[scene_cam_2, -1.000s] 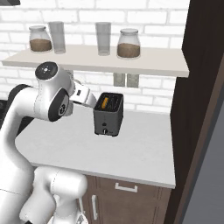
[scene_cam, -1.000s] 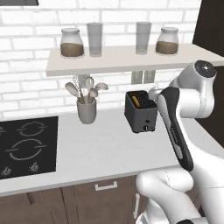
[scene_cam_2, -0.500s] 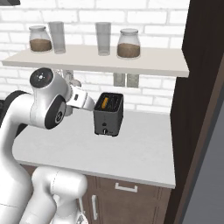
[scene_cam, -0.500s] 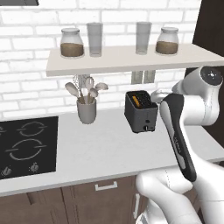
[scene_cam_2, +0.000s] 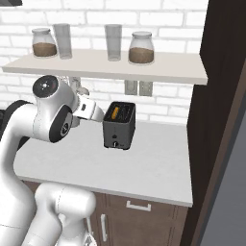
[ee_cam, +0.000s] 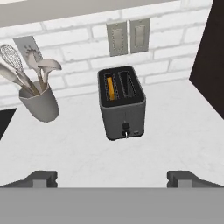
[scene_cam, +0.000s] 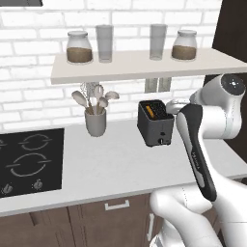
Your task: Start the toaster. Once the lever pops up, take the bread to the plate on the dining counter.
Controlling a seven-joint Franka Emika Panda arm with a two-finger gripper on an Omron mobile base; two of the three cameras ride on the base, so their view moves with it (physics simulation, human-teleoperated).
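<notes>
The white arm has moved its upper joint toward the right edge of the left base view, farther right than half a second ago, and in the right base view the same joint has drifted toward the left edge, so the wrist has drawn back from the small dark grey boxy two-slot toaster (scene_cam: 155, 122) and is now almost still, waiting. The claw (ee_cam: 112, 178) is standing with its two dark tips wide apart at the bottom of the hand view, holding nothing, well short of the toaster, which sits in the middle of that frame on the pale speckled white surface (ee_cam: 175, 131) below the brick wall. The thin yellow-tan bread slice (ee_cam: 111, 89) is sitting upright in the slot on the left of that frame, its top edge showing. The toaster itself is not shifting between the pictures. By my reading the starting step is done: the lever on the narrow front face, above the small silver knob (ee_cam: 126, 134), looks pressed down, and the arm is only waiting for it to pop up. A grey utensil crock with spoons and a whisk (ee_cam: 38, 101) is standing well apart at the left.
</notes>
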